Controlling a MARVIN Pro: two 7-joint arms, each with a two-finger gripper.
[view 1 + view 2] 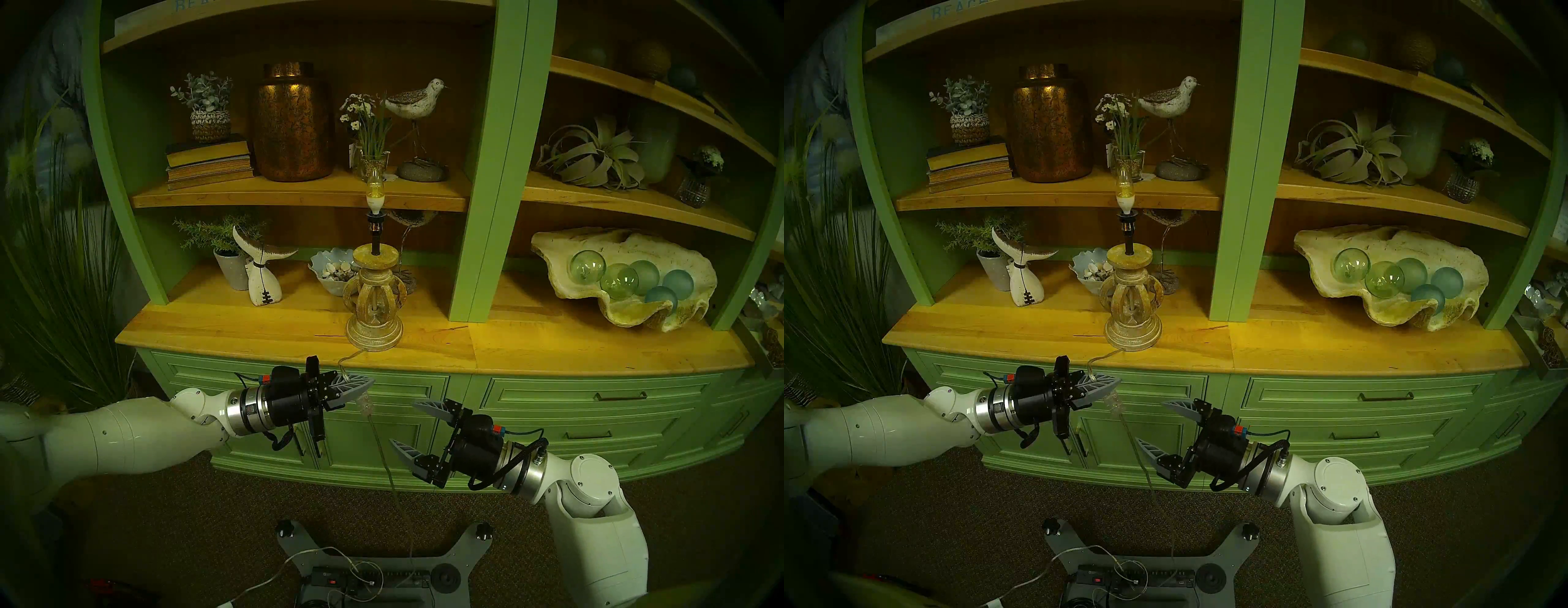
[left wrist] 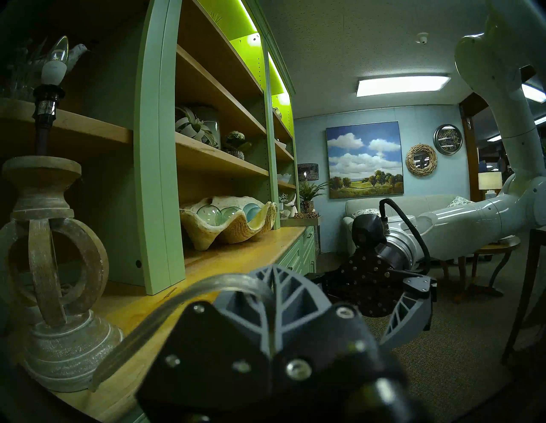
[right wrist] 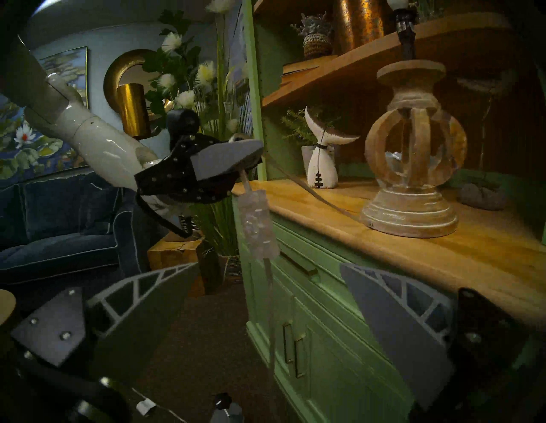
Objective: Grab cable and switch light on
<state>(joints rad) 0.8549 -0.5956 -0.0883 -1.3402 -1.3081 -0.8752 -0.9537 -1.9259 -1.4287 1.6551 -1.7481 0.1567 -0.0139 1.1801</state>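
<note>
The carved beige lamp base [image 1: 374,303] stands at the front of the wooden counter [image 1: 254,327], its candle-shaped bulb [image 1: 374,189] on a black stem; the bulb looks unlit in the left wrist view [image 2: 56,60]. The clear cable [image 1: 392,479] runs from the base over the counter edge and hangs to the floor. My left gripper [image 1: 365,382] is shut on the cable just above its clear switch block [image 1: 365,403]. My right gripper [image 1: 402,423] is open, to the right of the block and slightly lower, not touching it. In the right wrist view the block [image 3: 258,224] hangs just beyond my open fingers [image 3: 141,310].
Green cabinet drawers and doors [image 1: 594,399] lie right behind both grippers. On the counter are a whale-tail figure [image 1: 263,276], a shell bowl [image 1: 335,271] and a big clam shell [image 1: 551,271] with green glass balls. A power strip [image 1: 360,579] and a white cord [image 1: 254,590] lie on the floor below.
</note>
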